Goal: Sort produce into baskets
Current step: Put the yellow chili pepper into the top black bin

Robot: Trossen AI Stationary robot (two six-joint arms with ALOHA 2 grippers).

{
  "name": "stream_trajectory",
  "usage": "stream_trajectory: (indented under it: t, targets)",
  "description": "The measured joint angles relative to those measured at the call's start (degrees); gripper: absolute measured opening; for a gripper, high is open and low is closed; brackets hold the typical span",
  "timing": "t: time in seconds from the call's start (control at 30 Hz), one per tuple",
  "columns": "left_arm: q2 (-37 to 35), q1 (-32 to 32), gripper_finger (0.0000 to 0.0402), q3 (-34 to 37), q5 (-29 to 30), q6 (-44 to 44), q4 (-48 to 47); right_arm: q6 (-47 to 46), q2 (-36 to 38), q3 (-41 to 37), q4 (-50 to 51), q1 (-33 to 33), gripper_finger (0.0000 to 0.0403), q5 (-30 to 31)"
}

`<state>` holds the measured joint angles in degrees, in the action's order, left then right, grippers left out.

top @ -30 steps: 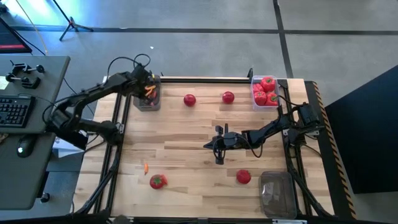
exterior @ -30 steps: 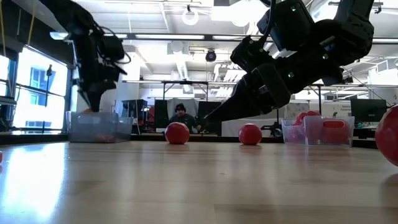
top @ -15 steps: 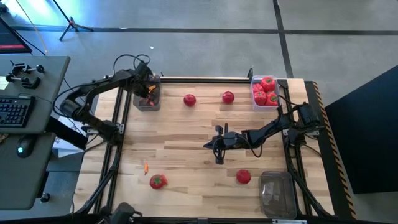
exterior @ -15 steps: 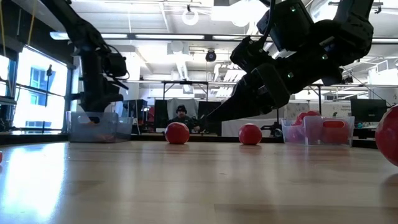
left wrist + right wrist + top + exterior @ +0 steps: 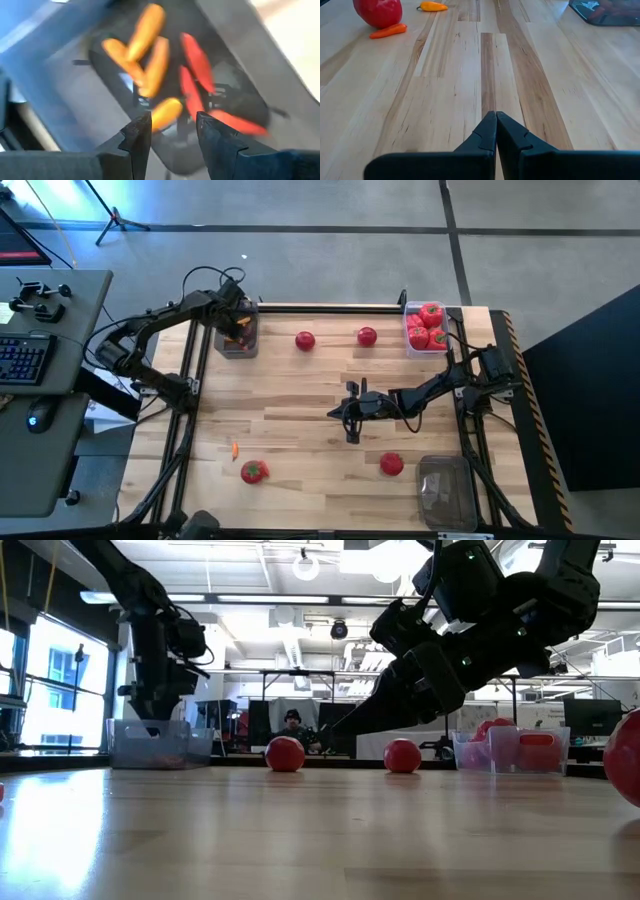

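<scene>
My left gripper [image 5: 238, 326] [image 5: 172, 122] points down over the far-left basket [image 5: 237, 340] [image 5: 160, 745], its fingers open with nothing between them. Below them, small orange peppers and red pepper pieces [image 5: 197, 62] lie on the basket's floor. My right gripper [image 5: 352, 422] [image 5: 496, 117] is shut and hangs low over bare wood at mid-table. Two tomatoes [image 5: 305, 340] [image 5: 367, 336] rest on the far part of the table. Two more tomatoes [image 5: 254, 471] [image 5: 391, 465] lie near the front, and a small orange pepper lies beside the left one.
A basket [image 5: 425, 327] at the far right holds several tomatoes. Another basket [image 5: 445, 490] stands at the near right corner. Black frame rails run along the table's left and right edges. A desk with a keyboard [image 5: 25, 358] stands beyond the left edge.
My left gripper has gone down toward the far-left basket, from above its rim to low between its walls. An orange piece seen at its tip a second ago no longer shows there. My right arm has kept still.
</scene>
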<state>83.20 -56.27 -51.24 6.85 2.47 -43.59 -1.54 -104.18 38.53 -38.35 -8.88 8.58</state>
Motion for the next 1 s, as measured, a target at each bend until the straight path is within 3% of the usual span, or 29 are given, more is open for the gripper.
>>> stream_trajectory:
  t: [0.27,0.6,0.8,1.0]
  targets:
    - [-8.39,11.79,0.0106,0.00,-5.25,6.64,-8.01,-0.01,0.00,0.00,0.04,0.00,0.0000,0.01]
    - [-20.08,35.35,0.0040,0.00,-5.25,-3.52,-16.32,-0.13,0.00,-0.01,0.07,0.00,0.0000,0.01]
    - [-21.54,51.00,0.0005,0.00,-5.17,-9.44,-21.21,-0.04,0.00,-0.01,0.07,0.00,0.0000,0.02]
    - [-19.95,65.19,0.0002,0.02,-5.15,-11.42,-22.54,-0.02,0.00,-0.01,0.07,0.00,0.0000,0.02]
